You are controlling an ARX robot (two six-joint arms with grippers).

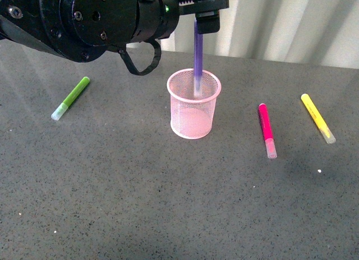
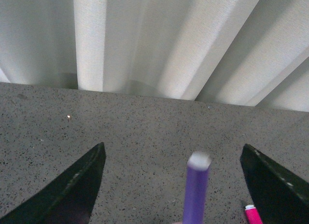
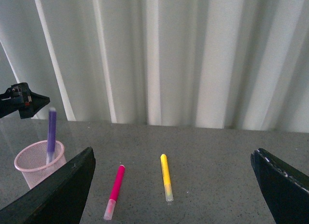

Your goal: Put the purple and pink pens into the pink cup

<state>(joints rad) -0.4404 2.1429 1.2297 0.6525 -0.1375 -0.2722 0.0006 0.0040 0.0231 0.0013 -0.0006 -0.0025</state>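
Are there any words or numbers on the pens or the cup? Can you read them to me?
None: there is no text to read in any view.
The purple pen, pink pen, green marker, yellow marker and pink cup show no letters or numbers. Any print on the barrels is too small to see.

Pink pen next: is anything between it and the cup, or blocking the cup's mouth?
Nothing lies between the pink pen and the cup. The yellow pen is beyond the pink one. Above the mouth, the left claw hangs open around the purple pen standing in the cup, so it probably must clear first.
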